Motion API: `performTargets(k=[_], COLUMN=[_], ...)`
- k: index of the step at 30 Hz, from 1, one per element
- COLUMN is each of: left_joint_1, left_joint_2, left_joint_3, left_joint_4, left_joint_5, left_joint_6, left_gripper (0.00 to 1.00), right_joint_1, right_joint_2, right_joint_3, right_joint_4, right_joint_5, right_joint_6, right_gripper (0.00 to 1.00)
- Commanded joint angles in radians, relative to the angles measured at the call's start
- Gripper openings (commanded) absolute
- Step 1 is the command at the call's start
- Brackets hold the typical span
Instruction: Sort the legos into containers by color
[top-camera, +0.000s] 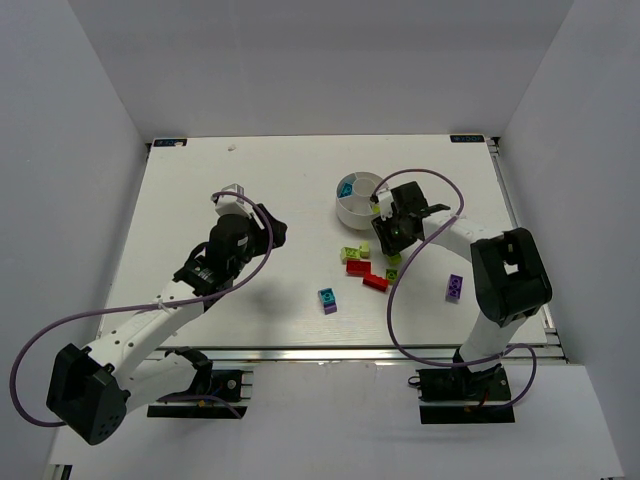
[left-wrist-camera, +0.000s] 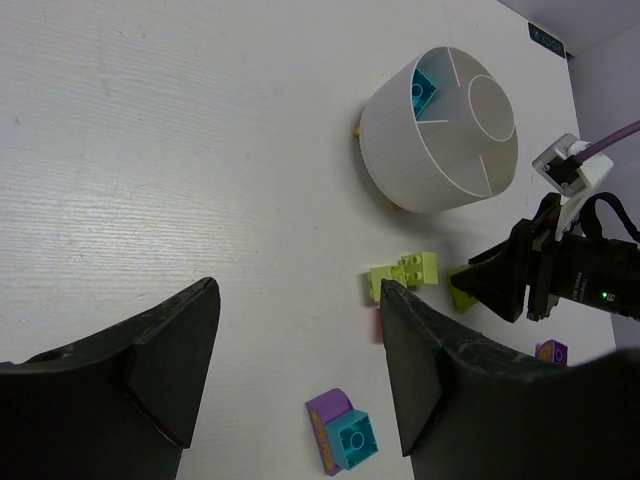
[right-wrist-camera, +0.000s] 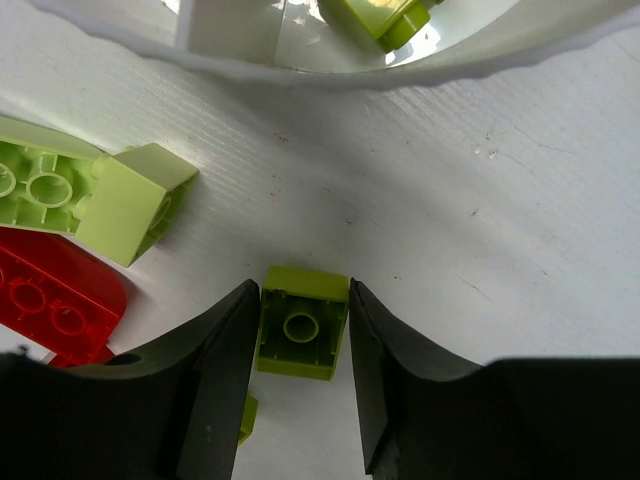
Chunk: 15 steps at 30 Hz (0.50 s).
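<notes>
My right gripper (right-wrist-camera: 303, 330) is closing on a lime green lego (right-wrist-camera: 303, 322), hollow underside facing the camera, at or just above the table near the white divided dish (right-wrist-camera: 330, 72). The top view shows this gripper (top-camera: 392, 255) just below the dish (top-camera: 345, 208). One compartment holds a lime lego (right-wrist-camera: 375, 15), another a cyan one (left-wrist-camera: 424, 92). Lime legos (top-camera: 352, 253), red legos (top-camera: 366, 275), a cyan-on-purple lego (top-camera: 327, 299) and a purple lego (top-camera: 455, 288) lie on the table. My left gripper (left-wrist-camera: 295, 300) is open and empty, left of the pile (top-camera: 272, 228).
White walls enclose the table on three sides. The right arm's purple cable (top-camera: 440, 190) loops over the area right of the dish. A metal rail (top-camera: 350, 352) runs along the near edge.
</notes>
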Motion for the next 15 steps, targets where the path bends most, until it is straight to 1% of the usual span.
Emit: performTargets(k=[1, 3, 5, 7, 9, 10, 12, 14, 15], left_joint_1=[0.003, 0.003, 0.003, 0.003, 0.003, 0.003, 0.003, 0.003, 0.003], left_joint_2=[-0.013, -0.013, -0.013, -0.013, -0.013, -0.015, -0.019, -0.027, -0.03], left_joint_3=[0.023, 0.025, 0.026, 0.028, 0.034, 0.034, 0.034, 0.031, 0.026], left_joint_4=[-0.001, -0.001, 0.002, 0.004, 0.007, 0.007, 0.013, 0.024, 0.027], left_joint_5=[-0.009, -0.01, -0.012, -0.007, -0.004, -0.001, 0.002, 0.007, 0.008], left_joint_6=[0.0, -0.001, -0.001, -0.003, -0.002, 0.0, 0.002, 0.003, 0.003], left_gripper=[0.75, 0.75, 0.75, 0.75, 0.75, 0.75, 0.75, 0.75, 0.75], right_joint_1=[0.005, 0.005, 0.003, 0.003, -0.003, -0.009, -0.035, -0.06, -0.095], right_joint_2=[-0.007, -0.014, -0.024, -0.042, -0.082, -0.102, -0.172, -0.226, -0.284], right_joint_3=[0.004, 0.007, 0.005, 0.008, 0.013, 0.011, -0.006, -0.026, -0.061], right_joint_4=[0.018, 0.014, 0.012, 0.0, -0.008, -0.005, 0.012, 0.058, 0.084], right_joint_5=[-0.002, -0.012, -0.025, -0.045, -0.074, -0.12, -0.182, -0.289, -0.341], right_joint_6=[-0.001, -0.004, -0.01, -0.015, -0.021, -0.03, -0.047, -0.085, -0.094], right_gripper=[0.46, 0.43, 0.37, 0.26, 0.19, 0.09, 0.0, 0.0, 0.0])
